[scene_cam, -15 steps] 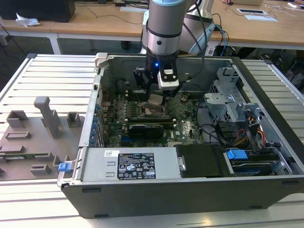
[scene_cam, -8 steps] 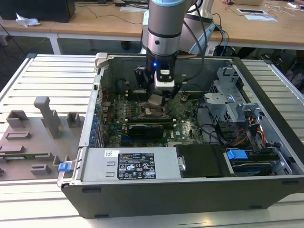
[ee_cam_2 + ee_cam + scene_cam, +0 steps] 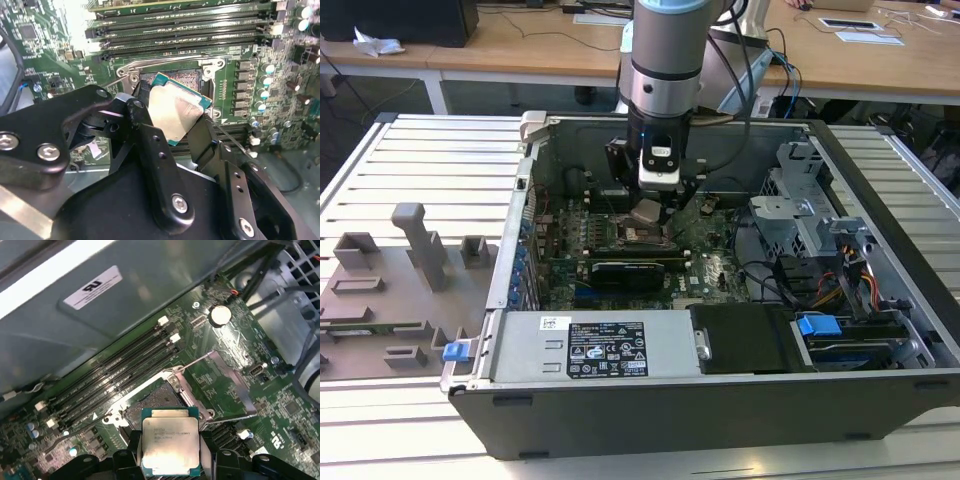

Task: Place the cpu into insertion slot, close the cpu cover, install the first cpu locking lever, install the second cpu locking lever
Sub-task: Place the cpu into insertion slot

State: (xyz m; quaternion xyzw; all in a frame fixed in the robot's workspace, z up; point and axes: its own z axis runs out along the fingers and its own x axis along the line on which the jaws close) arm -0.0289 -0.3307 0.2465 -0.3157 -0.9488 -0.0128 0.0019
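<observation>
Gripping the cpu (image 3: pixel 169 440) by two opposite edges, the tool (image 3: pixel 172 117) is clamped shut on it and holds it just above the insertion slot (image 3: pixel 157 397), not yet seated. The edge grip probably keeps the chip's underside free to meet the socket. The cpu cover (image 3: pixel 227 375) stands swung open beside the slot, leaving the way down clear.

**Metal, Matt Black and Green Lacquer**

The cpu (image 3: pixel 168 447) has a dull silver-grey metal top with a soft sheen, edged in green laminate. The claw (image 3: pixel 172 114) is matt black, and its screws (image 3: pixel 180 203) are bright steel. Shiny silvery metal rims the dark insertion slot (image 3: pixel 150 401). The motherboard (image 3: pixel 290 410) is glossy green. The table (image 3: pixel 420 160) is pale ribbed metal.
</observation>
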